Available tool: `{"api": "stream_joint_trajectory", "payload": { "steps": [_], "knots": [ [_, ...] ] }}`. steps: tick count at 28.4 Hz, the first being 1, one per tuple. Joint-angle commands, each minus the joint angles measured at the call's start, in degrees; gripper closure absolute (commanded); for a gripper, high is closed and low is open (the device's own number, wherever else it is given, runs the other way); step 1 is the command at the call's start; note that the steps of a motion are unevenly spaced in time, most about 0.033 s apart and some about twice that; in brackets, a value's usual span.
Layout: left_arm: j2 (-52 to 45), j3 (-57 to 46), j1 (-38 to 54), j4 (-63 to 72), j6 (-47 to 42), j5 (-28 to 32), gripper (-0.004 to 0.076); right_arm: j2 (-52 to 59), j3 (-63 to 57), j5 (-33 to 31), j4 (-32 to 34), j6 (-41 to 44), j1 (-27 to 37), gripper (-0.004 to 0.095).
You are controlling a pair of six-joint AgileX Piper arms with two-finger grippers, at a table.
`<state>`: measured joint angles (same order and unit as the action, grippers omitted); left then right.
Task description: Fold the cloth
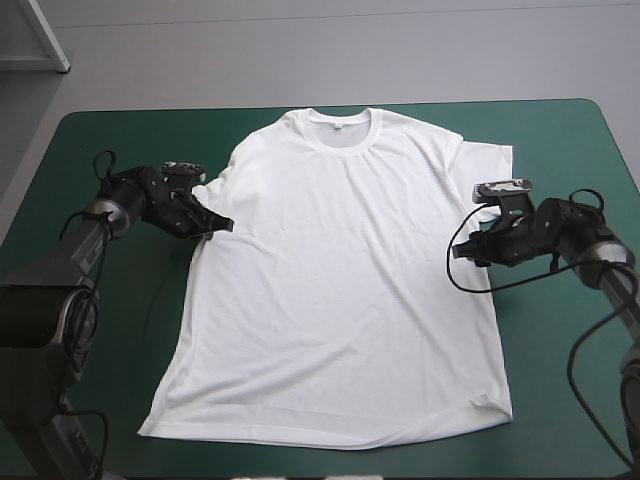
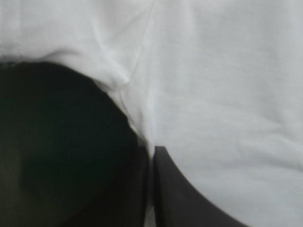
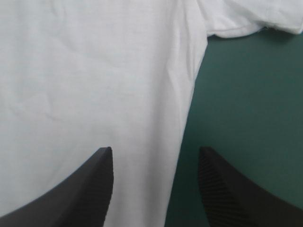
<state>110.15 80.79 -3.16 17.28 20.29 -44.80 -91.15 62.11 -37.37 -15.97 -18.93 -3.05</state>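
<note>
The teal-green table cover [image 1: 560, 130] is the biggest thing. The white T-shirt [image 1: 340, 280] lies flat in the middle of it, neck toward the far edge. The right gripper [image 3: 155, 150] is spread wide over the shirt's side edge, below a sleeve [image 3: 255, 19]. The left gripper [image 2: 151, 147] seems pinched on cloth near the other armpit, but that view is dim.

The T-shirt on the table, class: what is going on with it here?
A white short-sleeved T-shirt lies spread flat on the teal-green table cover, neckline toward the far edge, not yet folded. Two robot arms attend it. The black-fingered left hand is shut on the T-shirt at its side just below the sleeve. The right hand is open, straddling the opposite side edge below that sleeve.
</note>
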Motion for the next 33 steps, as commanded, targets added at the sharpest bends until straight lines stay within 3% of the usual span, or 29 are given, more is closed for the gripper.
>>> {"api": "stream_joint_trajectory", "payload": {
  "steps": [1, 9, 17, 27, 33],
  "knots": [
    [-1.9, 0.9, -0.5, 0.9, 0.1, -1.4, 0.0705, -2.8, 4.3, 2.0, -0.5, -0.7, 0.4, 0.0408],
    [-1.9, 0.9, -0.5, 0.8, 0.2, -0.8, 0.0705, -10.0, 5.2, 2.6, -0.5, -0.8, 0.4, 0.05],
    [-1.9, 0.9, -0.5, 0.8, 0.2, 0.4, 0.0705, -10.1, 5.2, 1.7, -0.4, -2.6, 0.4, 0.0928],
    [-8.3, 0.9, -0.5, 0.9, 0.2, 4.8, 0.0705, -4.9, 9.9, 1.9, -0.3, -1.9, 0.4, 0.0923],
    [-14.5, 0.9, -0.5, 0.7, 0.2, 5.4, 0.0705, 2.1, 16.9, -1.5, -0.7, -1.8, 0.4, 0.0924]
  ]
}}
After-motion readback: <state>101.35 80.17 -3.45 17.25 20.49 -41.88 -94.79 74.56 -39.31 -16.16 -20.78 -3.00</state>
